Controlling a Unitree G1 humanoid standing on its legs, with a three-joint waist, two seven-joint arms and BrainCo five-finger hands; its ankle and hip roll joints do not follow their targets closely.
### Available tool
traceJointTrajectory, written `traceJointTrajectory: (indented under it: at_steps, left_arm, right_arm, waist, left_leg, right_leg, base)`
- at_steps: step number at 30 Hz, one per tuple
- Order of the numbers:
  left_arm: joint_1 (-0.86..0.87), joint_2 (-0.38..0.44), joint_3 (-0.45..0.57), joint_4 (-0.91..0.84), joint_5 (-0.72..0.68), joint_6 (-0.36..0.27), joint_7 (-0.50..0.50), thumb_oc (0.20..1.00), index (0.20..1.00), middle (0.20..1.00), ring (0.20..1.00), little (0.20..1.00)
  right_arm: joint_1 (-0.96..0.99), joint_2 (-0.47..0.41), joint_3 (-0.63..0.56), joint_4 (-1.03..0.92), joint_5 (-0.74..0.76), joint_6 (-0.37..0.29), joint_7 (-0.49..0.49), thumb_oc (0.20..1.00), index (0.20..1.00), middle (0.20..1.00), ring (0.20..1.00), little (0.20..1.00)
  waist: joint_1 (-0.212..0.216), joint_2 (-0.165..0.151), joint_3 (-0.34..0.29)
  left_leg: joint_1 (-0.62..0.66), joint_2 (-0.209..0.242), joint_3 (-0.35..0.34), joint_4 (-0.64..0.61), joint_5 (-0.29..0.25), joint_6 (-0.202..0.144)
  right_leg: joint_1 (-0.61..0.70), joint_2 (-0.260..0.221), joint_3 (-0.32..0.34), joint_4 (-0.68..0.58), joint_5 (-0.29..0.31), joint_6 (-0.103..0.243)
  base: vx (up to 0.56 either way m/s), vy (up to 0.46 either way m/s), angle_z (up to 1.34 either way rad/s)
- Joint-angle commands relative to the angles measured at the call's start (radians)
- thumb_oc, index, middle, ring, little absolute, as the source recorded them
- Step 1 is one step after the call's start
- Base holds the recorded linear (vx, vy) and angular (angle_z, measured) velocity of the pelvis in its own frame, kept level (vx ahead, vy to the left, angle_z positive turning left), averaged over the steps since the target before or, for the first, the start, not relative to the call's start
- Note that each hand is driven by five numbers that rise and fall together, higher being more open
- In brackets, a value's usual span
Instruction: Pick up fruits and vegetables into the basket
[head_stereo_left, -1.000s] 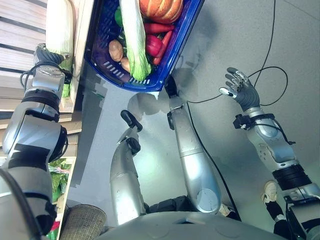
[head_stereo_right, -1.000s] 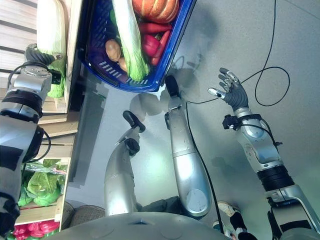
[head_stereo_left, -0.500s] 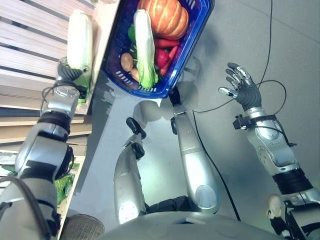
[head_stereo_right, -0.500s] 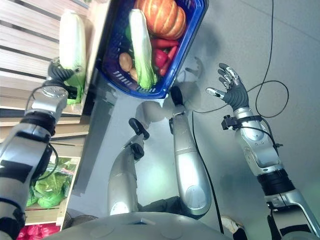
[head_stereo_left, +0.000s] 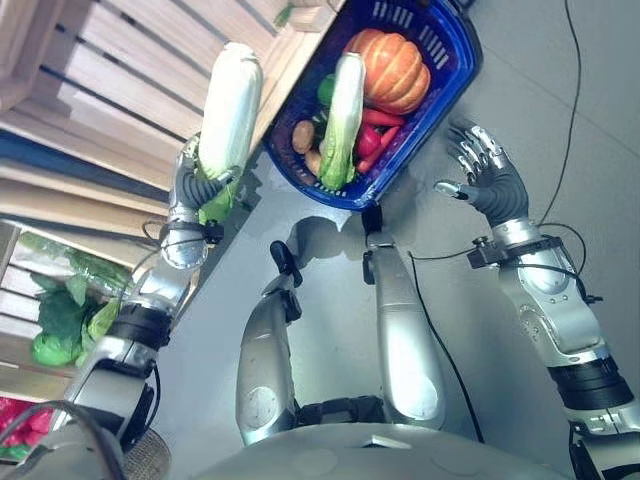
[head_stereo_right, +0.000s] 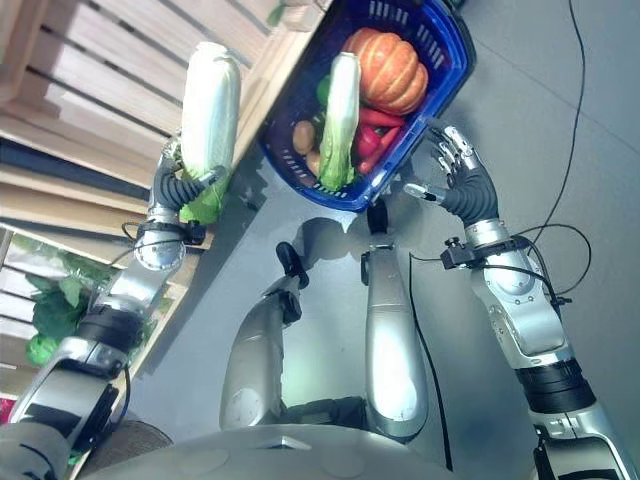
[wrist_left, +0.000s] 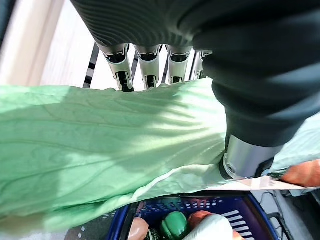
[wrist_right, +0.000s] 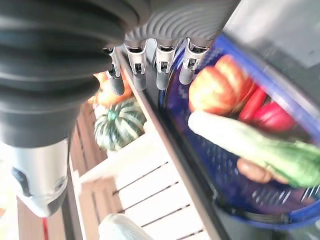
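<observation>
Slatted wooden shelves (head_stereo_left: 90, 90) beside grey floor. Left hand (head_stereo_left: 200, 185), fingers clamped on cabbage (head_stereo_left: 228, 110), must carry it over the blue basket (head_stereo_left: 455, 60); right hand (head_stereo_left: 490, 180) hovers, fingers apart.

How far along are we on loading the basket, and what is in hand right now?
Partly done. The blue basket already holds a pumpkin, a napa cabbage, red peppers and a potato. In hand: the left hand grips a second napa cabbage beside the wooden shelf, not yet in the basket. The right hand is open by the basket's rim. Leafy greens remain on a lower shelf.
</observation>
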Motion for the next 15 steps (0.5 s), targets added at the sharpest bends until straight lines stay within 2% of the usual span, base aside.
traceJointTrajectory:
  at_steps: [1,8,15]
  left_arm:
    - [0.078,0.036,0.042,-0.100,0.076,-0.007,0.011,0.200,0.200,0.200,0.200,0.200]
    - [0.071,0.067,0.011,-0.269,0.214,0.014,-0.010,0.200,0.200,0.200,0.200,0.200]
    - [0.011,0.073,-0.049,-0.363,0.320,-0.004,-0.016,0.200,0.200,0.200,0.200,0.200]
  right_arm:
    - [0.004,0.046,-0.012,-0.125,0.033,-0.009,-0.015,1.000,1.000,1.000,1.000,1.000]
    - [-0.089,0.101,0.080,-0.153,0.045,0.063,-0.083,1.000,1.000,1.000,1.000,1.000]
    - [-0.203,0.145,0.185,-0.116,0.135,0.152,-0.162,1.000,1.000,1.000,1.000,1.000]
  waist:
    - [0.004,-0.016,-0.019]
    - [0.047,-0.027,-0.019]
    - [0.087,-0.037,-0.019]
  left_leg:
    - [-0.058,-0.049,0.026,0.064,-0.050,0.085]
    - [-0.028,-0.058,0.001,0.065,-0.055,0.096]
    - [-0.005,-0.058,-0.016,0.073,-0.060,0.101]
  right_leg:
    - [0.070,-0.013,-0.030,-0.034,-0.058,0.070]
    - [0.125,-0.015,-0.046,-0.045,-0.057,0.074]
    - [0.170,-0.023,-0.064,-0.054,-0.055,0.081]
  base:
    - [-0.09,-0.105,0.14]
    - [0.00,-0.092,0.13]
    - [0.01,-0.095,0.10]
